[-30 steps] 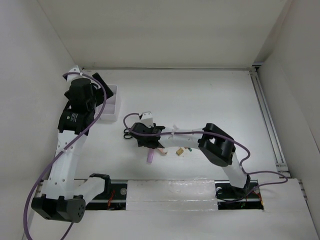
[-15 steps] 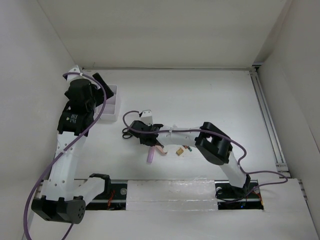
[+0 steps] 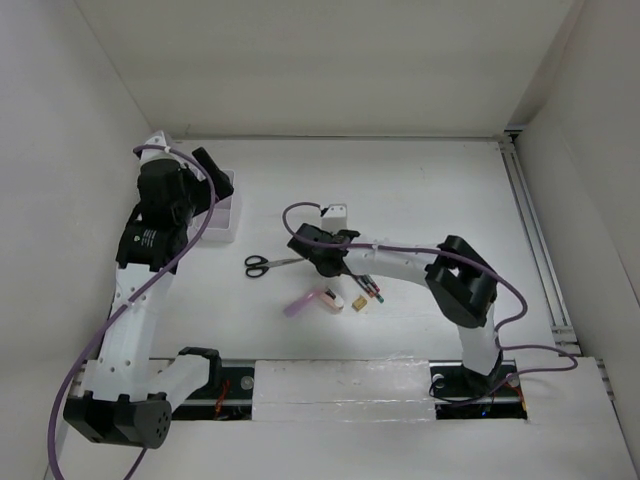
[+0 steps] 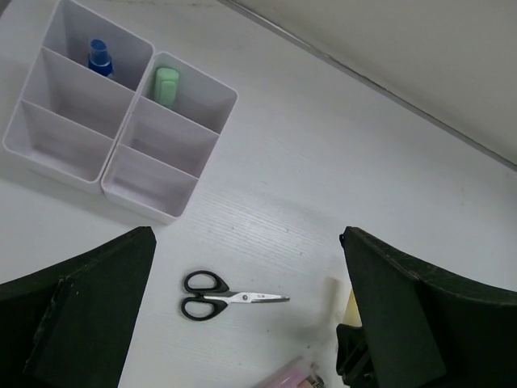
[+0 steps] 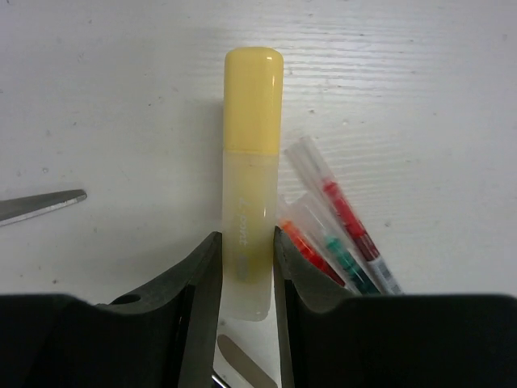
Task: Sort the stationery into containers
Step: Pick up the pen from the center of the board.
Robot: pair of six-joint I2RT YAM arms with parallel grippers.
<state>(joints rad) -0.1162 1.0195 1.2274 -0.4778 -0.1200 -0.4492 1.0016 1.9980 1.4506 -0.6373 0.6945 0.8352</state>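
The yellow highlighter (image 5: 252, 162) is clamped by its lower barrel between the right fingers (image 5: 194, 299), with its cap pointing away from the wrist. It hangs near the middle of the counter (image 3: 420, 190); whether it touches the surface cannot be told. Just beside it, on the right in the wrist view, lie three clear-barrelled pens (image 5: 339, 230) fanned together, with red, green and orange-red inside. The blade tip of the black-handled scissors (image 3: 270, 264) shows at the left edge of the same view, apart from the highlighter.

From above, the scissors lie flat to the left of the right fingers, handles to the left. Nearer the arm bases lies the pink highlighter (image 3: 303, 303), with the pink stapler (image 3: 329, 297) just beside its end and the tiny tan block (image 3: 357, 301) a little further right, near the pens.

The white organizer box (image 4: 73, 89) stands well apart at the far left of the counter. The blue-capped bottle (image 4: 98, 56) stands in one end compartment and the green highlighter (image 4: 166, 85) in the end compartment next to it; the other four hold nothing. The left fingers (image 4: 81, 315) are spread wide apart above the counter near the box, gripping nothing.
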